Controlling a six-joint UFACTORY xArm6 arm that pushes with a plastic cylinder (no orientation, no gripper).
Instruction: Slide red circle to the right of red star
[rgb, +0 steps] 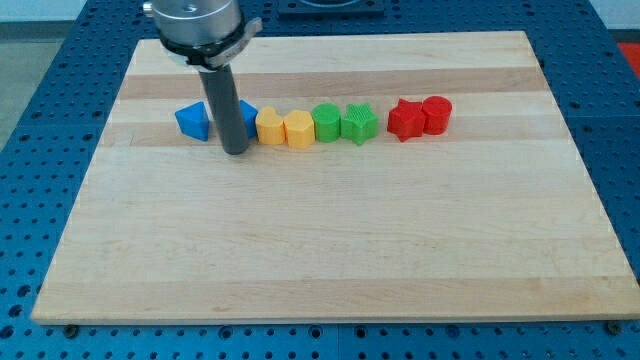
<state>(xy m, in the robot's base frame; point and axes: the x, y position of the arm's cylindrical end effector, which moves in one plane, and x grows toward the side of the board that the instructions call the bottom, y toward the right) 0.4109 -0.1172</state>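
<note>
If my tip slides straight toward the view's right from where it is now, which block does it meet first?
Probably the blue block just right of my tip, partly hidden behind the rod, or the yellow block next to it. Depth is unclear: the tip seems slightly nearer the view's bottom than the row.

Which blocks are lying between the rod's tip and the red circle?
In the camera view, between my tip and the red circle stand a yellow block, a second yellow block, a green block, the green star and the red star.

My rod (228, 105) hides most of one blue block (247, 112).
</note>
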